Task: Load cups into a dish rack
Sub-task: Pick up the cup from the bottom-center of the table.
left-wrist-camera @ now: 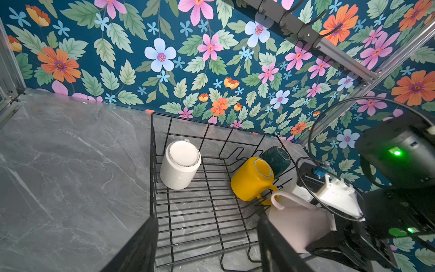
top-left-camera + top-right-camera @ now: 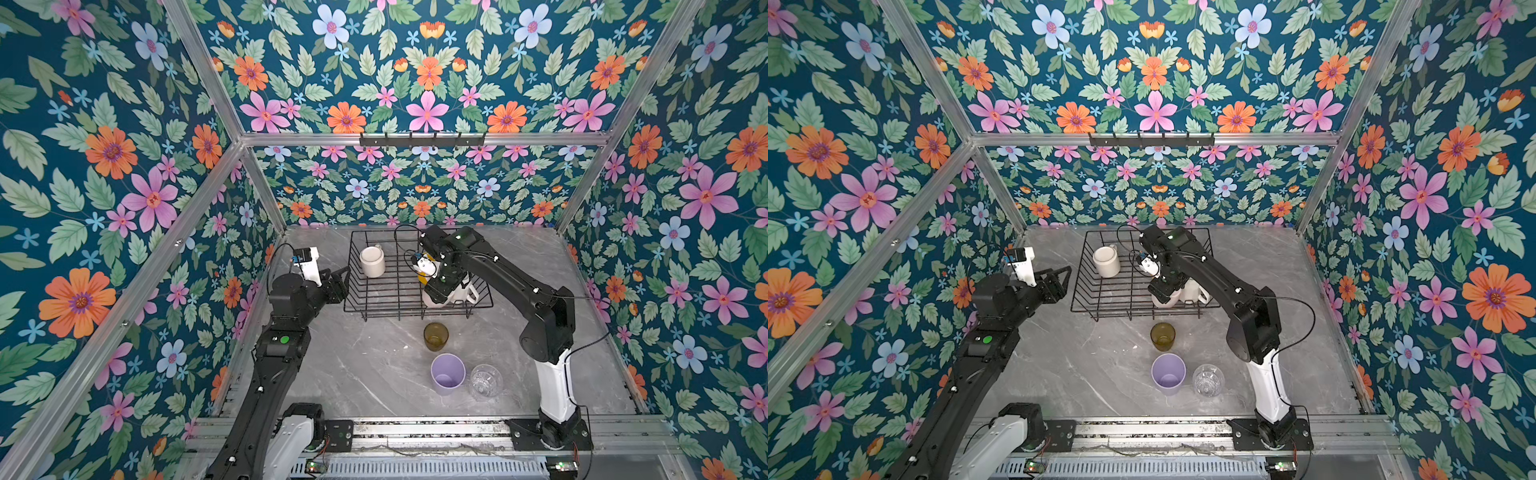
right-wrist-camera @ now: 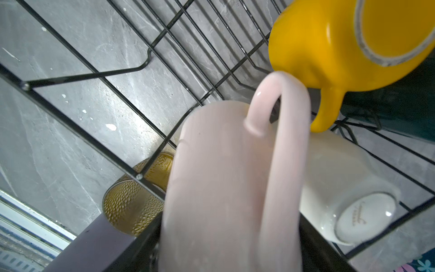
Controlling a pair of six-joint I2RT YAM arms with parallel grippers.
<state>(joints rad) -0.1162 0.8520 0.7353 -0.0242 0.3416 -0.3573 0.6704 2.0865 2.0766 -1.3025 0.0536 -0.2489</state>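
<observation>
Cream mug (image 3: 348,188): faint, perhaps cursive base-mark

**Grey marble table and its load**

We saw the grey marble-patterned table (image 2: 353,374) bearing the black wire dish rack (image 2: 390,291) towards the back. In front stood the olive-brown glass (image 2: 435,336), then the lilac tumbler (image 2: 447,374) just beside the clear glass (image 2: 485,380).

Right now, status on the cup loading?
Left gripper jaws open, empty, beside dish rack. Right gripper jaws shut on pink mug at rack's front corner. Yellow mug, cream mug crowd it. Olive glass, lilac tumbler, clear glass on table.
</observation>
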